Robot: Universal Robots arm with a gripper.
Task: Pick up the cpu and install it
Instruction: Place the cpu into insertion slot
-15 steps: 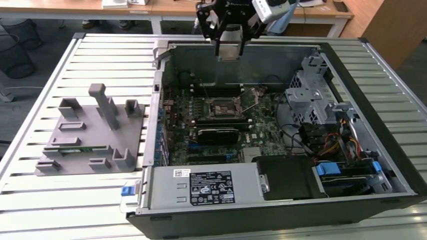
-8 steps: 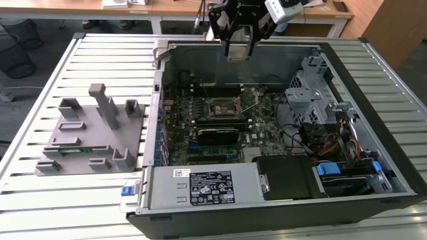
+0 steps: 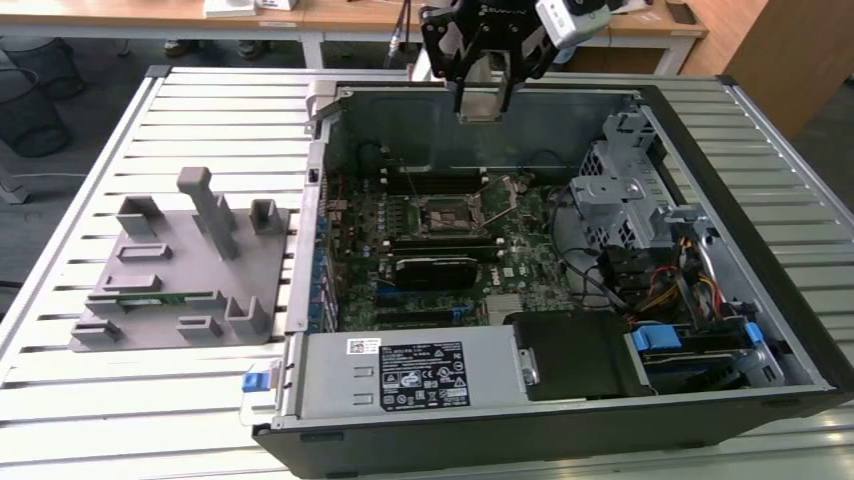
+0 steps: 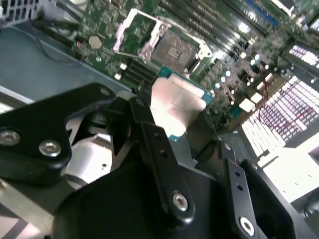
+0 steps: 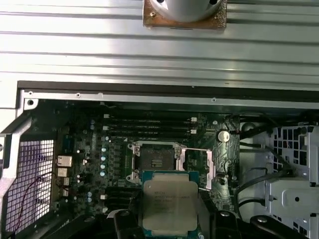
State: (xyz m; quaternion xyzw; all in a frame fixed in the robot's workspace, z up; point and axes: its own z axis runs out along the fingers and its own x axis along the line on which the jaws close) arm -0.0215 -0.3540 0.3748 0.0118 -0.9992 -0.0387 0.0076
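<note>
The cpu [image 5: 169, 201] is a flat square chip with a silver-grey metal top and a thin blue-green rim. My gripper [image 3: 481, 105] is shut on it, one black finger on each of two opposite edges. It hangs above the rear part of the open computer case [image 3: 747, 300]. In both wrist views the cpu [image 4: 177, 102] is in the air high above the motherboard. The cpu socket [image 5: 155, 162] lies just beyond its edge, with its metal load frame swung open. In the exterior view the socket [image 3: 447, 215] sits mid-board, nearer the camera than the gripper.
A grey fixture block [image 3: 187, 260] with a green memory stick [image 3: 154, 298] stands on the slatted table at the exterior view's left. In the case are the power supply [image 3: 400, 370], a black drive [image 3: 581, 355], a metal drive cage [image 3: 627, 190] and loose cables [image 3: 667, 290].
</note>
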